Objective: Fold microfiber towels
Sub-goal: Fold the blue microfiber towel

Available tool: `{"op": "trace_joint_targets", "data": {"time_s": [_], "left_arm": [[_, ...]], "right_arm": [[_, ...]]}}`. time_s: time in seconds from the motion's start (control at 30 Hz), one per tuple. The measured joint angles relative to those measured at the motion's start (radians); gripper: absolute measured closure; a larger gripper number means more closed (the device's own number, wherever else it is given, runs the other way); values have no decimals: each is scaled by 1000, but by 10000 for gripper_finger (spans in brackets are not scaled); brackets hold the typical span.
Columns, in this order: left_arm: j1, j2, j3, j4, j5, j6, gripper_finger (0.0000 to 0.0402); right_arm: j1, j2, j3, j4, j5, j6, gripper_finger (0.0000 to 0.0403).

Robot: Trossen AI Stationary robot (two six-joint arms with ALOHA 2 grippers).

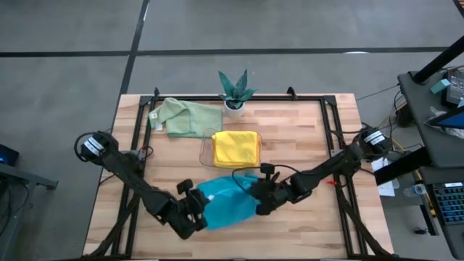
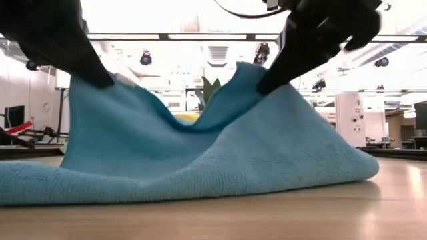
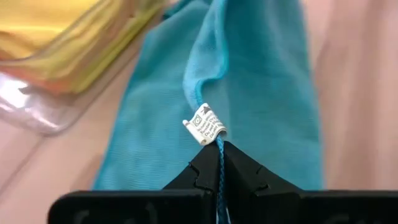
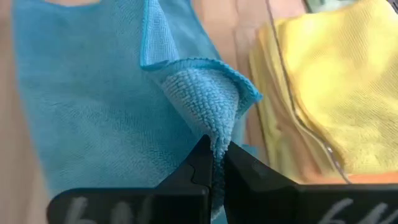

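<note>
Teal-blue towel (image 1: 226, 203) lies just in front of the clear plastic tray (image 1: 206, 151), seen from above. The left gripper (image 1: 197, 210) pinches one corner and the right gripper (image 1: 259, 199) pinches another. A folded yellow towel (image 1: 236, 147) sits in the tray, so some work looks done. The pale green towel (image 1: 185, 117), beside the tray, looks unfolded.

From table height, both corners are lifted and the middle sags.

The left wrist view shows fingers pressed on the edge by a white tag (image 3: 206, 124).

The right wrist view shows fingers squeezing a bunched corner. An orange layer shows under the yellow ones; how many are stacked is hard to tell.
</note>
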Motion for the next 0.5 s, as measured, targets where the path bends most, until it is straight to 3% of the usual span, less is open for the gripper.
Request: {"op": "trace_joint_targets", "data": {"time_s": [0.17, 0.3, 0.5], "left_arm": [[38, 0, -22, -66, 33, -12, 401], [58, 0, -24, -177, 60, -114, 401], [65, 0, -26, -180, 65, -126, 401]], "right_arm": [[-42, 46, -2, 0, 5, 8, 394], [-63, 74, -2, 2, 72, 26, 394], [-69, 105, -2, 9, 78, 27, 394]]}}
